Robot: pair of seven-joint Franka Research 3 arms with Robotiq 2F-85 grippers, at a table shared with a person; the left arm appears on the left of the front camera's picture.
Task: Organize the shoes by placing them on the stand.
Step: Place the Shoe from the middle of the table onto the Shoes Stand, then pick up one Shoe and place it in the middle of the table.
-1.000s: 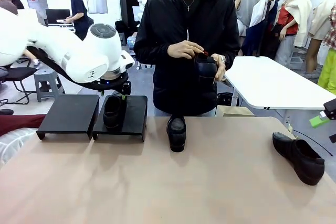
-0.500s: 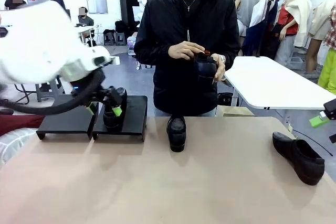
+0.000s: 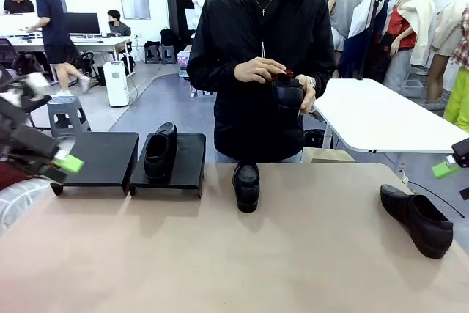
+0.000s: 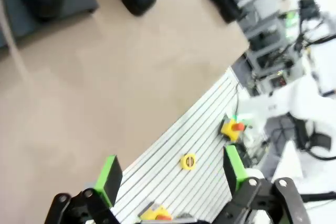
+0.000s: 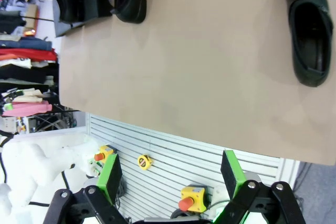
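- the left pincer point(image 4: 171, 174) hangs with its green pads apart and nothing between them, out at the 9 o'clock edge of the counter point(image 3: 220, 254) in the front view.
- the right pincer point(image 5: 170, 174) is also spread wide and bare, off the counter's 3 o'clock edge.
- the stand point(image 3: 99, 159) sits at 10 o'clock on the counter. its left platform is bare, and its right platform point(image 3: 189, 163) carries one loafer point(image 3: 160, 153) on its left half, long axis running 12 to 6.
- a second loafer point(image 3: 246, 185) stands on the counter at 12 o'clock, just right of the stand, long axis 12 to 6. it is about midway between the two pincers.
- a dress shoe point(image 3: 418, 219) lies at 3 o'clock on the counter, well apart from the stand, long axis roughly 10 to 4.
- the person's hands point(image 3: 256, 71) hold the fourth shoe point(image 3: 287, 97) up at chest height, beyond the far edge.
- the relation that matters: the dress shoe lies at about 7 o'clock from the right pincer, so the right arm is clearly nearer to it. the second loafer lies at about 3 o'clock from the left pincer, on the stand's side, so it probably suits the left arm.
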